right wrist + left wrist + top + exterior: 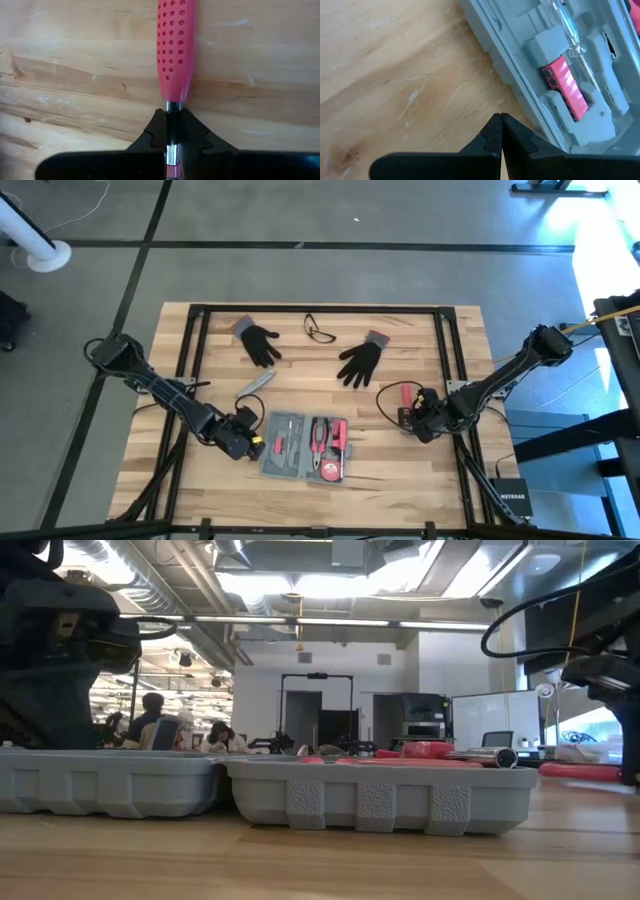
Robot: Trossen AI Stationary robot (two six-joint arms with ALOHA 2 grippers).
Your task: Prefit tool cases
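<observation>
The blue-grey tool case [305, 448] lies open on the wooden table, its two halves [380, 796] flat on the wood and red-handled tools in its recesses [565, 87]. My left gripper [246, 442] is shut. It hovers over bare wood just off the case's left edge [500, 118] and touches nothing that I can see. Right of the case, my right gripper [421, 420] is shut on a red-handled tool [405, 394]. My right gripper pinches the tool's bare metal shaft [172, 111] between its two fingers, right where the shaft leaves the dimpled red handle [174, 50]. The fingers slant steeply down from above, and the tool runs across their tips. The handle reaches out past the fingertips, low over the wood. I cannot tell whether it rests there.
Two black gloves [260, 343] [360, 361], a pair of glasses [320, 330] and a slim grey bar [255, 385] lie on the far half of the table. Bare wood stretches near the front edge. People sit in the room behind [150, 720].
</observation>
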